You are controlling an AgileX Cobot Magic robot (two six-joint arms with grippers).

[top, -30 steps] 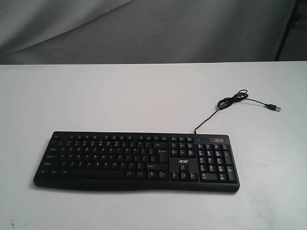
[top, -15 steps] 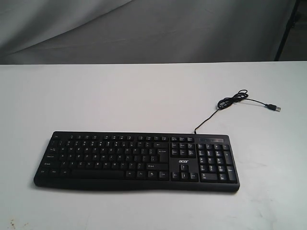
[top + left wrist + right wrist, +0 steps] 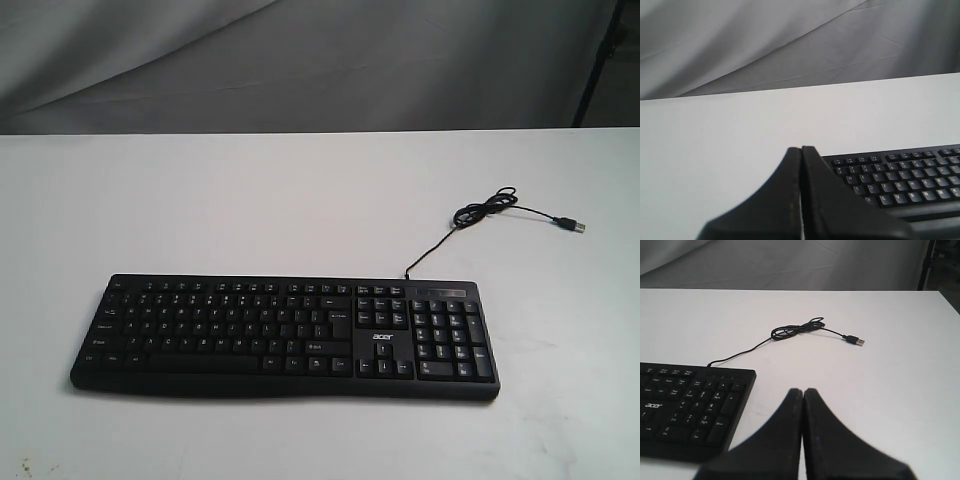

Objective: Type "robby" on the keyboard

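The black keyboard [image 3: 284,335] with white legends lies flat near the table's front edge, number pad at its right end. Its thin USB cable [image 3: 487,210] coils behind the right end, the plug lying loose. Neither arm shows in the exterior view. In the left wrist view my left gripper [image 3: 801,148] is shut with nothing held, hanging off the keyboard's [image 3: 900,180] left end. In the right wrist view my right gripper [image 3: 803,390] is shut and empty, beside the number-pad end of the keyboard [image 3: 690,407], with the cable [image 3: 800,330] beyond it.
A white table [image 3: 300,200] carries everything. A grey cloth backdrop [image 3: 300,60] hangs behind it. A dark stand leg [image 3: 600,60] rises at the far right corner.
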